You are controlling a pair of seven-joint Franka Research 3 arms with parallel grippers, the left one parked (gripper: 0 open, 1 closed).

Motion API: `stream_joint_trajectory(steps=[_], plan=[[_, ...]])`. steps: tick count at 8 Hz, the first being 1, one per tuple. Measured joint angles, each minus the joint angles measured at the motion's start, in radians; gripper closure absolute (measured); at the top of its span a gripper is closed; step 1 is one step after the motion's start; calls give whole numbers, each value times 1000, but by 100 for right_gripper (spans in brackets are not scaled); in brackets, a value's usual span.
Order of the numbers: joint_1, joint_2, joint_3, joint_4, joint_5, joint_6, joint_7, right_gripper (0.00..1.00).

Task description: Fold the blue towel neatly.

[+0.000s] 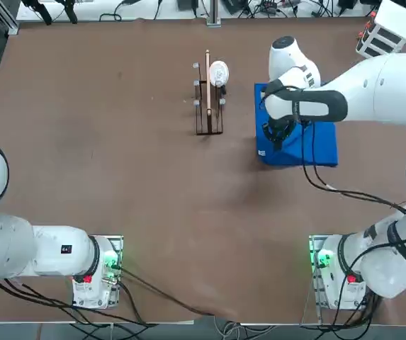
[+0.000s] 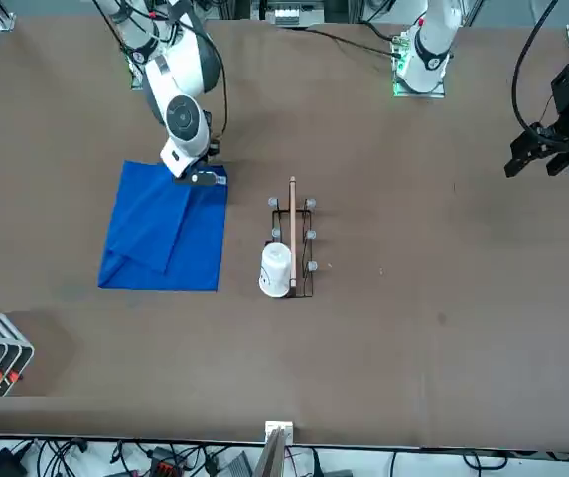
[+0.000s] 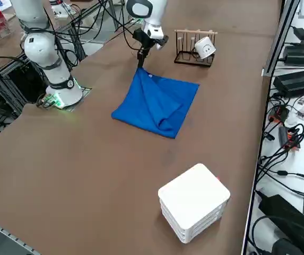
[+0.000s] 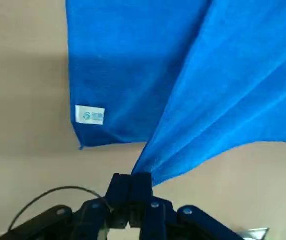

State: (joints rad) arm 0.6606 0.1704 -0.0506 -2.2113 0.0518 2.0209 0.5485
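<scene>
The blue towel (image 2: pixel 165 234) lies on the brown table, one layer folded diagonally over another. My right gripper (image 2: pixel 202 179) is raised above the table at the towel's corner nearest the rack, shut on a pinched edge of the upper layer. In the right wrist view the fingers (image 4: pixel 142 185) are pressed together, and a ridge of the blue towel (image 4: pixel 182 75) runs up from them. The small white tag (image 4: pixel 90 115) shows on the lower layer's corner, flat on the table. From overhead the arm hides the gripper and part of the towel (image 1: pixel 298 145). The right side view shows the gripper (image 3: pixel 140 64) at the towel's (image 3: pixel 157 101) far corner.
A small wooden rack (image 1: pixel 208 92) with a white cup (image 1: pixel 219 73) on it stands just left of the towel. A white box (image 3: pixel 194 202) sits near the table's far right corner. Bare brown table spreads left of the rack and toward the arm bases.
</scene>
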Motion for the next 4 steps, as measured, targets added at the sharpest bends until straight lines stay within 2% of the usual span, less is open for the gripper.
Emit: stream_joint_trajectory(steps=[4], plan=[[31, 36, 0, 39, 1, 24, 55, 99]])
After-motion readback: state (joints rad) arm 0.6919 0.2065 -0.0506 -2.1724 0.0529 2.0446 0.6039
